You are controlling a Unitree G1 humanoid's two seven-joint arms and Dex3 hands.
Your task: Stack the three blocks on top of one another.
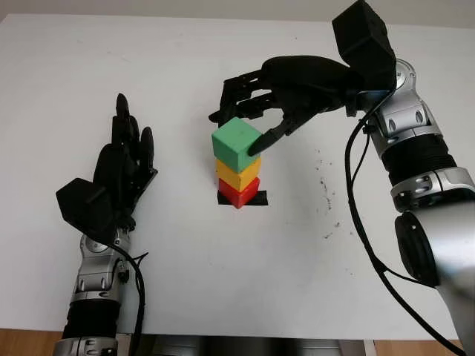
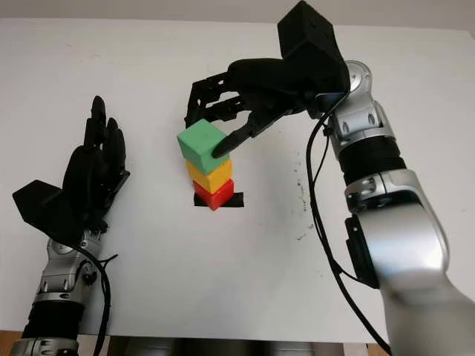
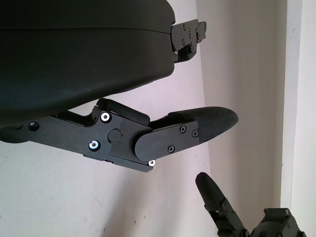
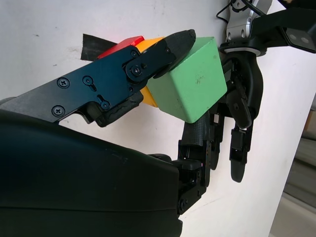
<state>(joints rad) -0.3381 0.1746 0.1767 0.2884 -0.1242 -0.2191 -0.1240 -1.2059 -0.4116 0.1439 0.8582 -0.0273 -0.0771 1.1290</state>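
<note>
Nearest, my left hand (image 1: 111, 178): held above the white worktop (image 1: 245, 282) at my left, well apart from the blocks, open, holding nothing.

Next, black tape mark (image 1: 252, 197) on the worktop, under the stack.

On it, red block (image 1: 236, 191), touching the worktop. Yellow block (image 1: 239, 173) sits directly on the red. Green block (image 1: 236, 144) sits on the yellow, its corners turned a little off from those below and slightly overhanging.

Farthest, my right hand (image 1: 256, 111): reaching in from beyond and right of the stack, fingers (image 4: 168, 47) closed on the green block; one presses its right face, the others sit against its far side.

Status, as I judge it: all three blocks stacked; remaining, release the green block and withdraw without nudging the column.

Orientation: stack's long axis runs vertical, near enough upright; each block is a cube, so no long axis of its own.
</note>
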